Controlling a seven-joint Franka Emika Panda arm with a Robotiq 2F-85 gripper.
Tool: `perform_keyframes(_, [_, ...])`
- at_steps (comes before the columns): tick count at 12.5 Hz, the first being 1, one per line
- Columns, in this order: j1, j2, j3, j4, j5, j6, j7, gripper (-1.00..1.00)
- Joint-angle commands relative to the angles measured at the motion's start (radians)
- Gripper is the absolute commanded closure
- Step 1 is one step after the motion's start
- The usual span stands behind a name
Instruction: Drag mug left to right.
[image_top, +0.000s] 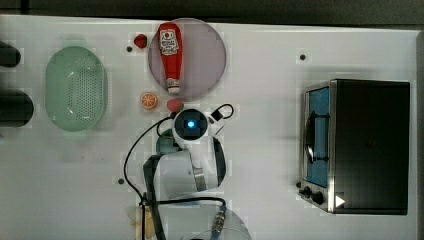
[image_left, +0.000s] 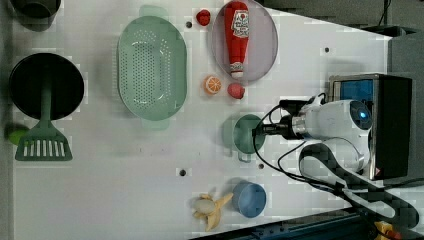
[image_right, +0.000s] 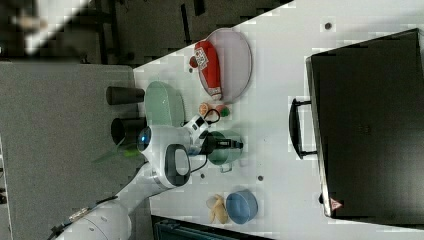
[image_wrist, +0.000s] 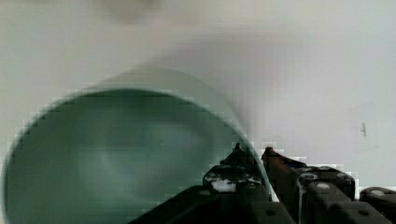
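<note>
The teal-green mug (image_left: 248, 134) stands upright on the white table (image_left: 125, 190), near the middle of the left view, its small handle at six o'clock. The orange slice (image_left: 212, 84) and a red strawberry (image_left: 236, 90) lie near it at about eleven and twelve o'clock, and the blue dish (image_left: 249, 199) sits at six o'clock with a peeled banana (image_left: 210, 209) touching its nine o'clock side. The pale green colander (image_left: 152, 67) lies well apart at ten o'clock, left of the ketchup bottle (image_left: 236, 37) on its grey plate (image_left: 267, 45).

The pincer (image_wrist: 252, 156) meets the mug at its three o'clock side in the left view. In the wrist view its two dark fingers (image_wrist: 232, 163) straddle the mug's rim (image_wrist: 140, 91), one inside and one outside, pinched on the wall.

In the top view the arm (image_top: 187, 165) covers most of the mug.
</note>
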Motion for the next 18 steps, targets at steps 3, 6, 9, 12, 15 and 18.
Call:
perform_keyframes(3, [-0.048, -0.025, -0.022, 0.011, 0.005, -0.005, -0.129, 0.65])
perform_keyframes(6, [-0.072, -0.025, -0.064, 0.017, 0.005, -0.004, -0.162, 0.65])
perform_keyframes(9, [-0.093, -0.025, -0.104, 0.024, 0.005, -0.004, -0.247, 0.65])
perform_keyframes(12, [-0.109, -0.024, -0.143, 0.028, 0.005, -0.004, -0.309, 0.65])
perform_keyframes(15, [-0.122, -0.024, -0.178, 0.033, 0.005, -0.004, -0.379, 0.65])
perform_keyframes(18, [-0.13, -0.02, -0.215, 0.042, 0.005, -0.003, -0.435, 0.65])
